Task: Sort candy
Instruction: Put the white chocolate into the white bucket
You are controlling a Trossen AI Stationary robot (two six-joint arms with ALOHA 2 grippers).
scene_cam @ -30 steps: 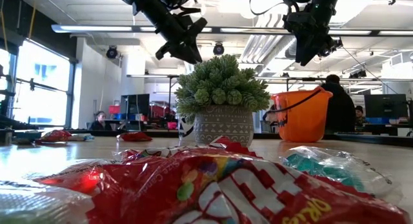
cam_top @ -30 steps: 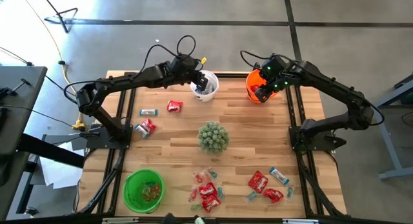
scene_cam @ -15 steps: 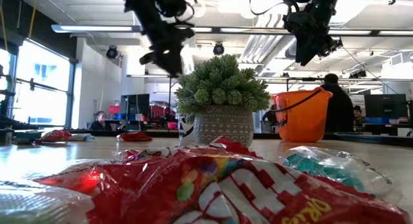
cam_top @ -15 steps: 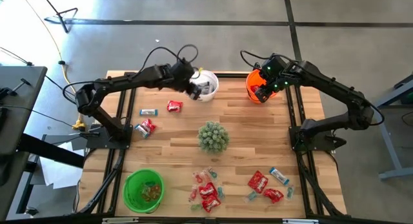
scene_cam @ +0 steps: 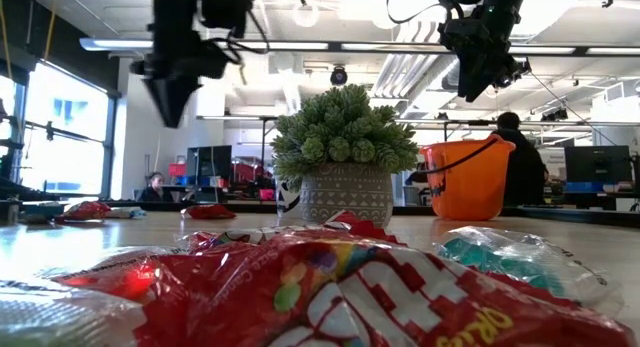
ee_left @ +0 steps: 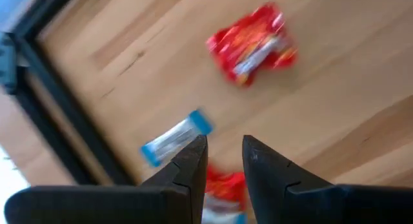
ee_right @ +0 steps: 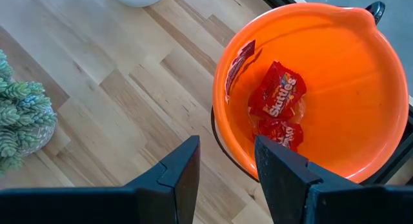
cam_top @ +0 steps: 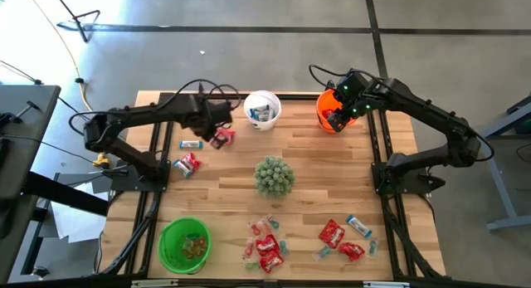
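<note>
**Left tool leaves the white bucket and swings to the loose candy**

A second ago the left tool (cam_top: 214,124) hung over the white bucket (cam_top: 262,110); it has since pulled away along the worktop (cam_top: 332,180) and now hovers above the sweets at that end. Its jaws are parted with nothing between them. Just ahead of its tips lie a light blue-and-white wrapper (ee_left: 174,138) and, a little farther out, a shiny red packet (ee_left: 251,43); another red packet (ee_left: 222,188) shows directly under the fingers. The bucket it left holds a blue-and-white piece, so a drop there looks finished and a fresh pick is likely starting.

The right tool (ee_right: 226,162) has not moved: it hangs spread and empty just above the orange bucket (ee_right: 361,75), where red Skittles packets (ee_right: 279,95) already lie.

Most of the candy (cam_top: 270,246) remains unsorted, well away from both tools, beyond the spiky green plant (cam_top: 273,175) and beside the green bucket (cam_top: 184,243).
</note>
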